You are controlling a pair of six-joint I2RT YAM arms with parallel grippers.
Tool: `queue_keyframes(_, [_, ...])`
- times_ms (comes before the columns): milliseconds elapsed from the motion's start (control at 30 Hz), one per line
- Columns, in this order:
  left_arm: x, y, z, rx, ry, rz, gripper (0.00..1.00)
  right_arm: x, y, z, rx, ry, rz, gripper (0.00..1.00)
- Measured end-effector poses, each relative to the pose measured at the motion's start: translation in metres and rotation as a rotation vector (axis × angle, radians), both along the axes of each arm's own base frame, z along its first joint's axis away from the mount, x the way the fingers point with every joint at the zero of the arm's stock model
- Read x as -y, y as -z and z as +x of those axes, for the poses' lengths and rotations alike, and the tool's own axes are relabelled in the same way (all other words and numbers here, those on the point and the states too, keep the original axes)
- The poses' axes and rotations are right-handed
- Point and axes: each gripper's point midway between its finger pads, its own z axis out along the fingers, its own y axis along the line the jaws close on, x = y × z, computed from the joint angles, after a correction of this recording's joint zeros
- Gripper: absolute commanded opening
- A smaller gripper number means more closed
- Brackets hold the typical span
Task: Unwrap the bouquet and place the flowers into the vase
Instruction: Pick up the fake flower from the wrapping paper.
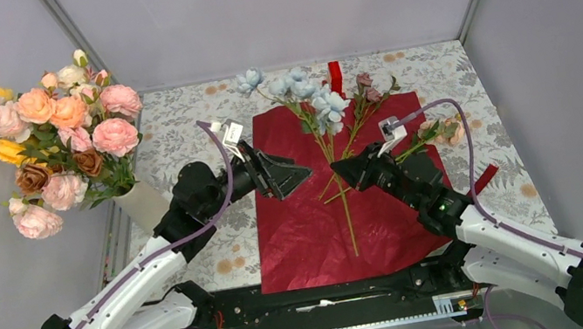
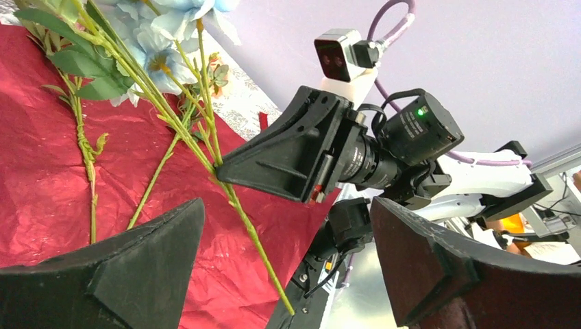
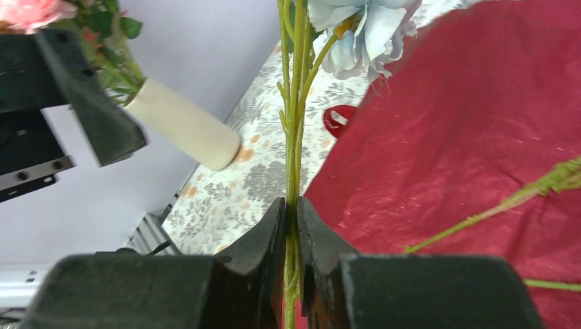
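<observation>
Flowers (image 3: 294, 123) are pinched by their thin green stems between the nearly closed jaws of the right gripper (image 3: 291, 205). The hold is partway down the bunch, with the pale blue blooms beyond the fingertips. They are judged light and springy, top-heavy at the heads, with soft petals that are easily crushed. The bare stems below the leaves are the place to be held, and firmly, since so slim a bundle may pivot or slip in the pinch. The right arm is reached in from the lower right of the top view, forearm slanted toward the centre, wrist well above the spread dark red wrapping paper (image 1: 309, 241). The left gripper (image 2: 288, 205) is held wide open and empty, pointed at the right one from the left, its arm bent up from the lower left. More stems are seen lying on the paper at centre right. The white vase (image 1: 145, 207) is found at left centre, well apart, occupied by the big rose bunch (image 1: 54, 140).
</observation>
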Motion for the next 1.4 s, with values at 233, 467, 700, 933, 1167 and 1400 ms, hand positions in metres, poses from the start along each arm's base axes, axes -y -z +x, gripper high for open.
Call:
queue_keyframes(233, [0.005, -0.001, 0.003, -0.024, -0.006, -0.053, 0.90, -0.021, -0.026, -0.016, 0.091, -0.072, 0.055, 0.00])
queue_keyframes(467, [0.012, 0.004, 0.011, -0.067, -0.030, -0.075, 0.80, -0.042, -0.044, -0.029, 0.143, -0.135, 0.097, 0.00])
queue_keyframes(700, [0.017, 0.017, 0.020, -0.109, -0.065, -0.060, 0.69, -0.056, -0.049, -0.036, 0.166, -0.179, 0.094, 0.00])
queue_keyframes(933, [0.018, 0.020, 0.022, -0.119, -0.077, -0.055, 0.53, -0.061, -0.057, -0.039, 0.193, -0.196, 0.088, 0.00])
queue_keyframes(1167, [0.017, 0.021, 0.025, -0.120, -0.091, -0.054, 0.42, -0.064, -0.056, -0.039, 0.194, -0.202, 0.073, 0.00])
queue_keyframes(1400, [0.017, 0.020, 0.025, -0.119, -0.094, -0.055, 0.30, -0.066, -0.052, -0.039, 0.183, -0.208, 0.060, 0.00])
